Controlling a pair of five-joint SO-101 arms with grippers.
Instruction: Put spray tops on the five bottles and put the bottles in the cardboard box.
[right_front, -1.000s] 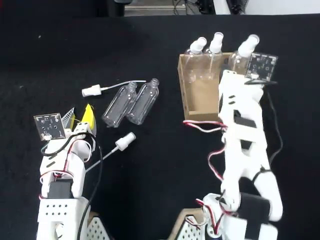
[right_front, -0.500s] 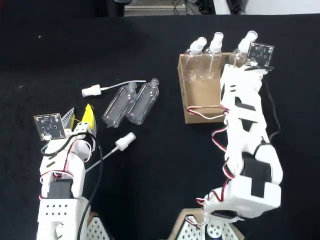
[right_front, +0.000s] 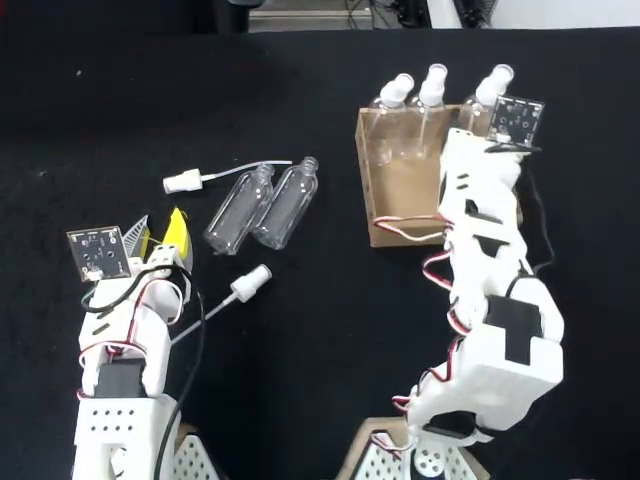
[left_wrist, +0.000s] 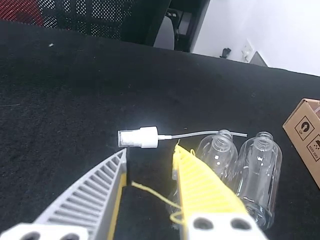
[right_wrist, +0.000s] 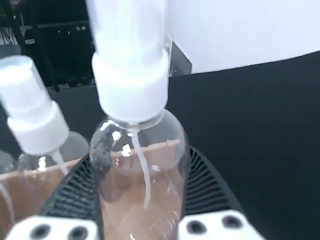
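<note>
**Desk:** Right, what have you got, biggest thing first?

**Operator:** On the black bench (right_front: 300, 60), the cardboard box (right_front: 365, 180) sits ahead of my right arm. Two capped bottles (right_front: 432, 95) stand along its far wall. My right end effector (right_wrist: 142, 165) is clamped on a third capped bottle (right_wrist: 137, 142), upright at the box's far right corner. From above, the arm covers that side of the box. I can't tell whether the bottle's base is down on the box floor or hanging above it.

**Desk:** And the left side?

**Operator:** My left end effector (left_wrist: 150, 152) is partly open and holds nothing. It's the nearer arm to all the loose parts. Two open bottles (right_front: 285, 205) lie side by side, touching, between it and the box. Their necks point away from me.

**Desk:** The tops?

**Operator:** One spray top (left_wrist: 138, 138) lies just ahead of the open fingertips. Its long axis runs crosswise to my approach, and its dip tube reaches toward the bottle necks. The other spray top (right_front: 250, 282) lies closer to me, beside the left arm. Its tube end is lost against the arm's cable.

**Desk:** So what does the pick turn on?

**Operator:** The near top's axis runs along the line my fingers close on. I'd judge the wrist must roll before pinching.
</note>
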